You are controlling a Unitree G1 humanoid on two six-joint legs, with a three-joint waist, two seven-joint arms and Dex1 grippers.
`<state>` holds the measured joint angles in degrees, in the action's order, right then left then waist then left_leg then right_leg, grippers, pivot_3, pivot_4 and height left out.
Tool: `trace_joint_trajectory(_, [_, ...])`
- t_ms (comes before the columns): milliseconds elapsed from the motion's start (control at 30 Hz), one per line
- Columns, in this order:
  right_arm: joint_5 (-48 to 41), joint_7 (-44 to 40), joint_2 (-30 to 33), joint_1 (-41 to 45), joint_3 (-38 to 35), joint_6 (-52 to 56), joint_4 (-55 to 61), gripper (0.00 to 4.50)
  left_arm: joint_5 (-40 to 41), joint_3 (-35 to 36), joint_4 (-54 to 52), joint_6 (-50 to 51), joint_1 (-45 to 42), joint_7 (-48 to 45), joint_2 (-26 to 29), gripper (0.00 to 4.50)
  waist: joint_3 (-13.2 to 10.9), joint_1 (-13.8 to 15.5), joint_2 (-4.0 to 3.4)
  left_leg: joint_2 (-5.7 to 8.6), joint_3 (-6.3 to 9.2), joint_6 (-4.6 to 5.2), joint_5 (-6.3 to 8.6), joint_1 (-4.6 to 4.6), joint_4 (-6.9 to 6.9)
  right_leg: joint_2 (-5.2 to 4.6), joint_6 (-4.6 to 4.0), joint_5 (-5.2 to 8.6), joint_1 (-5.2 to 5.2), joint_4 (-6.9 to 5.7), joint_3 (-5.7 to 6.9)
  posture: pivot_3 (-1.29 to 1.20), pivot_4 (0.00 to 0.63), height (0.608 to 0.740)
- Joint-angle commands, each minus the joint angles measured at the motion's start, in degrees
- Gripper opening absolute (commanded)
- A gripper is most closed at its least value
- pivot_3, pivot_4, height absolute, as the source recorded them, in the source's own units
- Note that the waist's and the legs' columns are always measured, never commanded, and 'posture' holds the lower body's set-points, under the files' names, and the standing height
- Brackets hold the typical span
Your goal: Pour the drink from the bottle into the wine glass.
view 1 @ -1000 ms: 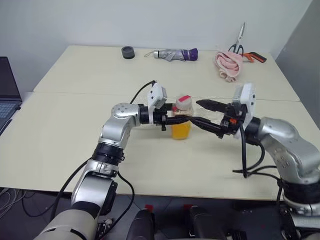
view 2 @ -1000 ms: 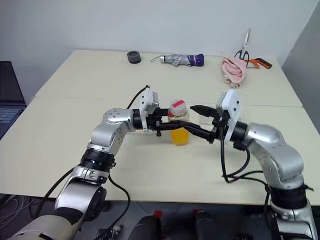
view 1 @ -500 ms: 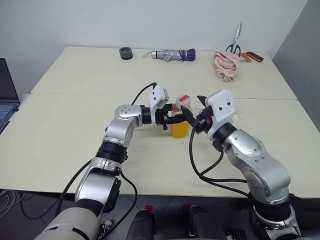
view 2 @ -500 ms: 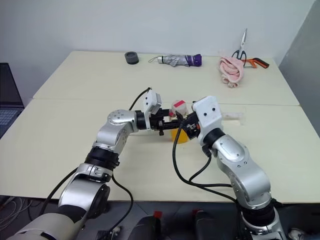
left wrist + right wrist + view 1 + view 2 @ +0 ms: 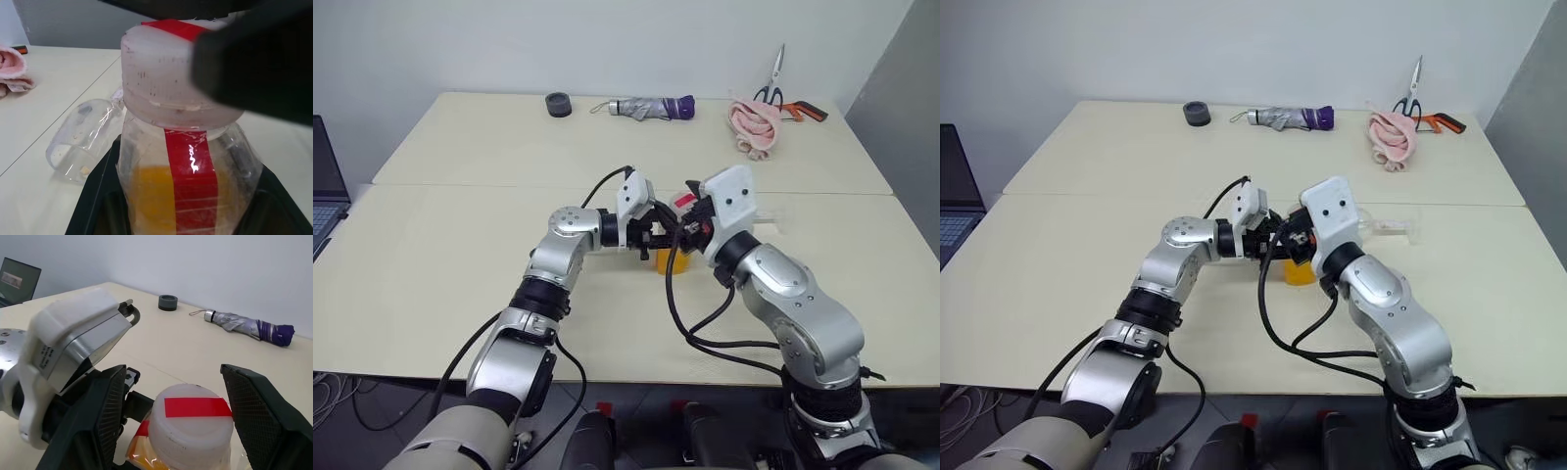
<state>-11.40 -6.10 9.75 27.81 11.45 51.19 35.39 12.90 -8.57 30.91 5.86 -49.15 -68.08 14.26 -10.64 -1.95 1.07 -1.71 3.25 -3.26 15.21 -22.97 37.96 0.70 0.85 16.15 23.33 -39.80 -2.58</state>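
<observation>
The bottle (image 5: 186, 161) stands upright on the table, clear, with a red label strip and orange drink (image 5: 670, 259) in its lower half. My left gripper (image 5: 656, 238) is shut on the bottle's body from the left. My right gripper (image 5: 188, 406) is open and reaches in from the right, with one black finger (image 5: 98, 421) on each side of the white, red-taped cap (image 5: 190, 423). The wine glass (image 5: 83, 142) lies on its side on the table to the right of the bottle and a little behind it, seen past my right wrist as the wine glass (image 5: 1389, 227).
Along the far edge lie a black tape roll (image 5: 560, 102), a folded umbrella (image 5: 651, 106), a pink cloth (image 5: 754, 127) and scissors (image 5: 775, 78). A laptop (image 5: 325, 181) sits at the left edge. The table seam (image 5: 460, 186) runs across behind the arms.
My right arm has swung in from the right, and its open gripper now straddles the bottle's cap instead of pointing at its side. My left gripper keeps its hold on the bottle.
</observation>
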Motion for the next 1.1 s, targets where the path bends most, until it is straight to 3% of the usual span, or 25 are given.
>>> trace_joint_trajectory(33, [1.4,1.2,-0.6,0.5,-0.7,0.1,0.7,3.26,0.6,0.9,-2.5,-1.3,-1.6,0.3,0.0,1.85,0.0,0.0,0.00,0.00,0.00,0.00,0.00,-0.01,0.00,0.00,0.00,0.00,0.00,0.00,0.01,0.00,0.150,0.740])
trace_joint_trajectory(333, [1.4,1.7,-2.3,-0.5,-1.6,-0.2,1.7,3.26,0.6,1.0,-2.3,-1.5,-1.7,0.5,-0.1,1.85,0.0,0.0,0.00,0.00,0.00,0.00,0.00,0.00,-0.01,0.00,0.00,0.00,0.00,0.02,0.00,0.00,0.150,0.740])
trace_joint_trajectory(500, [1.6,1.2,-3.0,-0.9,-1.4,-2.0,1.8,2.01,0.6,1.0,-2.3,-1.4,-1.8,0.7,-0.1,1.85,0.0,0.0,0.00,0.00,0.00,0.00,0.00,-0.01,-0.01,0.00,0.00,0.00,0.00,0.02,0.00,0.00,0.150,0.740])
trace_joint_trajectory(633, [0.4,-1.2,-2.9,-1.7,-0.7,-4.0,1.3,1.90,0.7,0.9,-2.7,-1.0,-1.7,0.6,0.1,1.85,0.0,0.0,0.00,0.00,0.00,0.00,0.00,0.00,-0.01,0.00,0.00,0.00,0.00,0.02,0.00,0.00,0.150,0.740])
trace_joint_trajectory(833, [-9.2,-29.7,8.2,-1.0,-2.4,-19.9,-11.0,1.90,2.7,1.1,-4.2,1.2,-2.4,-3.1,0.8,1.84,0.0,0.0,0.00,0.02,-0.04,0.01,0.01,0.02,0.00,-0.01,0.02,0.00,-0.05,0.12,0.00,0.00,0.150,0.740])
trace_joint_trajectory(933, [-11.7,-43.1,15.2,6.5,-3.8,-22.0,-22.1,1.90,3.5,1.2,-5.3,1.9,-2.7,-5.5,1.4,1.83,0.0,-0.2,-0.05,0.01,-0.06,0.02,0.01,0.03,-0.02,0.02,0.01,0.00,-0.05,0.12,-0.01,0.00,0.150,0.740])
trace_joint_trajectory(1100, [-13.1,-50.6,18.8,13.1,-5.0,-22.6,-31.5,1.90,3.4,1.4,-5.9,1.9,-2.5,-5.8,1.9,1.83,0.0,-0.3,-0.05,-0.05,0.00,0.02,0.01,0.04,-0.05,0.06,-0.03,0.01,-0.04,0.09,0.04,0.00,0.150,0.740])
